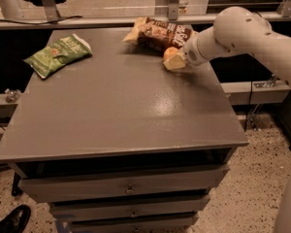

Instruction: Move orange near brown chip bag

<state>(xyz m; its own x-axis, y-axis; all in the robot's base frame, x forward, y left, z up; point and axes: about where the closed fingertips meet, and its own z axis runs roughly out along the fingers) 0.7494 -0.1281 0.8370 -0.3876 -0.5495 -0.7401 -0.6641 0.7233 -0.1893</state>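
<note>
So the gripper (175,62) is down at the far right part of the grey table (121,110), on the end of a chunky white arm (242,30) that comes in from the right. The orange (170,53) is right at the gripper's tip, touching it, on the side facing the brown chip bag (157,33). That bag lies just beyond the gripper, by the table's back edge, and the orange looks to be just about against it. The green chip bag (58,55) is way off to the gripper's left, well apart from everything else. Under the tabletop are drawers (128,188), and a dark shoe (12,220) pokes in at the bottom left corner.
</note>
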